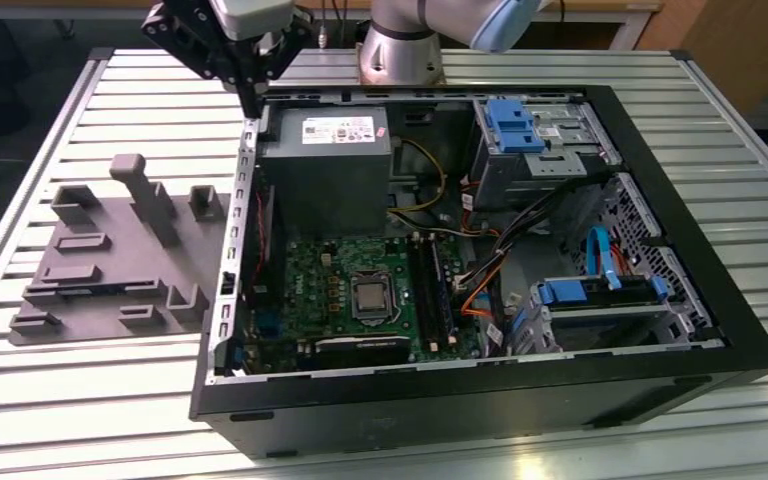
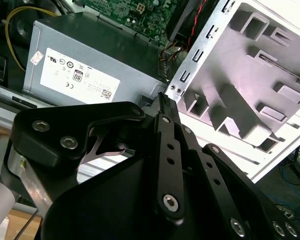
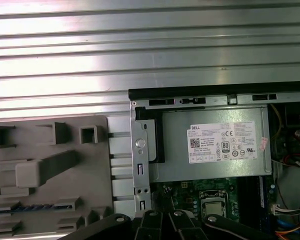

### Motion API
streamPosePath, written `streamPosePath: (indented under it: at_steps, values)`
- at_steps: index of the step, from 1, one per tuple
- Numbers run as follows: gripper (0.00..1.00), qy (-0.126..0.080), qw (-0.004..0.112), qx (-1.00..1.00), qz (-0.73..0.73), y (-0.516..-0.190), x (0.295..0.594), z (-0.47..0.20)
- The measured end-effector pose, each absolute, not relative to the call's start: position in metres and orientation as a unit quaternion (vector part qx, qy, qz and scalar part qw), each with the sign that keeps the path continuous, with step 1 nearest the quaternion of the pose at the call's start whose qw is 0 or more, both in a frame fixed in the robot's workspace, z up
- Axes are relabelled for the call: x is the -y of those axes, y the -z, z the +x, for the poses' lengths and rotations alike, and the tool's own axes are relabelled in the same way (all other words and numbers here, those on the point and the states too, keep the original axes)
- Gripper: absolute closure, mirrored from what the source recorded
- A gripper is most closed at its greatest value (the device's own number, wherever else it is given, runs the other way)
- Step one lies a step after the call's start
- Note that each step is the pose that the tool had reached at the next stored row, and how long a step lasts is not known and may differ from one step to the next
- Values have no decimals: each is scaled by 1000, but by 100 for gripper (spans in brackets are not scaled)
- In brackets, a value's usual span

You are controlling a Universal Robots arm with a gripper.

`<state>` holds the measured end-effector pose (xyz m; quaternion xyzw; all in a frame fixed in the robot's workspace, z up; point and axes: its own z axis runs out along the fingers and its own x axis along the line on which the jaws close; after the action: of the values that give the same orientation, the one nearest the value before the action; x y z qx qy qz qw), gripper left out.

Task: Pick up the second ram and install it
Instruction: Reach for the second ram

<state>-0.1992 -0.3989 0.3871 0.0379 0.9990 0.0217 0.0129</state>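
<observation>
Pincer (image 1: pixel 249 100) hovers; first wrist view reveals second ram (image 3: pixel 32 206).

A lab or workshop: an open computer case (image 1: pixel 491 410) lies on a slatted metal table (image 1: pixel 77 400) beside a grey parts holder (image 1: pixel 91 270), a robot arm (image 1: pixel 404 45) behind

Open black computer case (image 1: pixel 491 400) lying flat on slatted metal counter (image 1: pixel 64 400), grey power supply (image 1: pixel 324 165) at one corner, green motherboard (image 1: pixel 357 290) beside it, blue drive caddies (image 1: pixel 511 125), grey moulded holder (image 1: pixel 104 260) just beside case.
</observation>
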Motion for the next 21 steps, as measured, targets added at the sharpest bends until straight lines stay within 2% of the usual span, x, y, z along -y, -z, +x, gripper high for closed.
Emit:
streamPosePath:
  at_steps: [21]
  values:
    - [89, -22, 13, -999, 38, -387, 399, -210]
